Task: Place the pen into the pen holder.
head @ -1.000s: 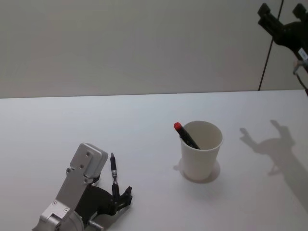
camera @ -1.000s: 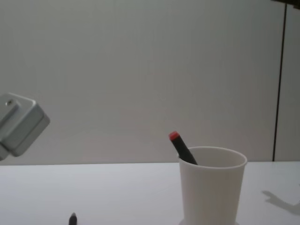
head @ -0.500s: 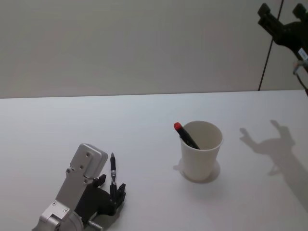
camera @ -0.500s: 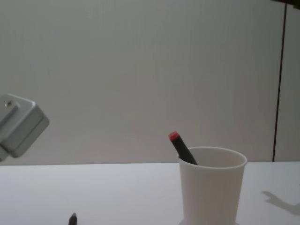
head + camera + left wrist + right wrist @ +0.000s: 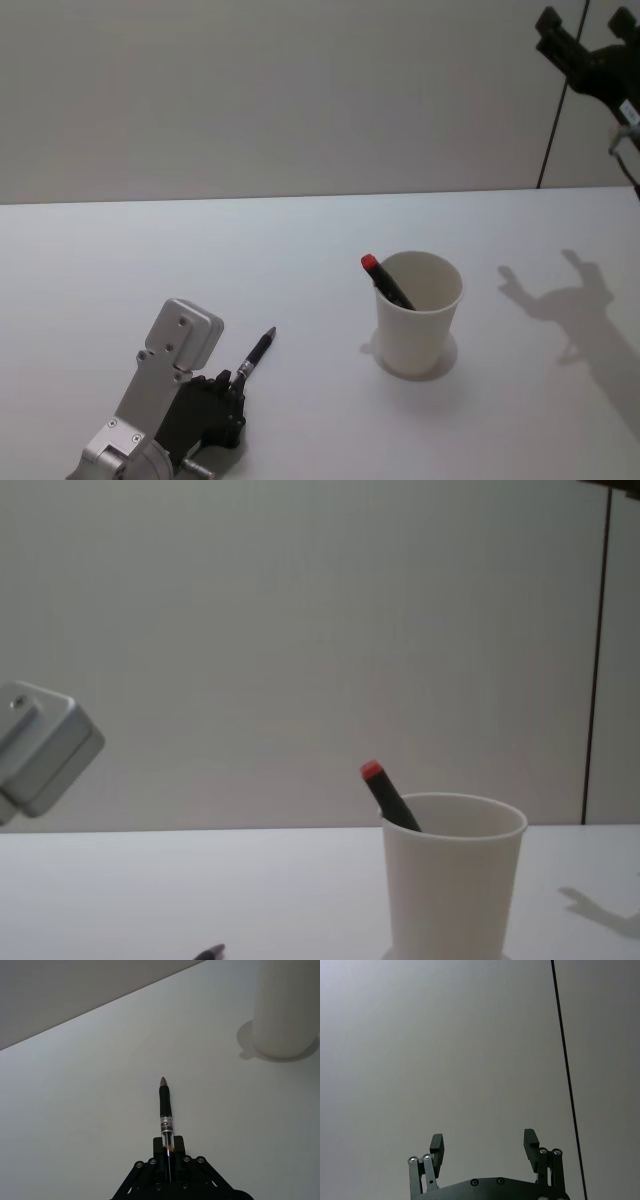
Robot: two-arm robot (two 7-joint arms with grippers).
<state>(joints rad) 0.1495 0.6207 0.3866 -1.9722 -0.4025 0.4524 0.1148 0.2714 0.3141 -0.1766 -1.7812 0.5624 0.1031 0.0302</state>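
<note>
Now left gripper (image 5: 232, 385) clenched on pen (image 5: 256, 350) tail, left of cup (image 5: 418, 315); pen swung toward cup as jaws closed (marker (image 5: 386, 281) already inside). Grasp likely made; lift next. Right gripper (image 5: 484, 1143) parked high, spread.

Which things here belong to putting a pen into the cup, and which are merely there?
Belong to the job:
- slim black pen, front left on the table
- left gripper, shut on that pen
- white paper cup
- red-tipped black marker, already leaning inside the cup

Merely there:
- right gripper, open, raised high on the right
- white table
</note>
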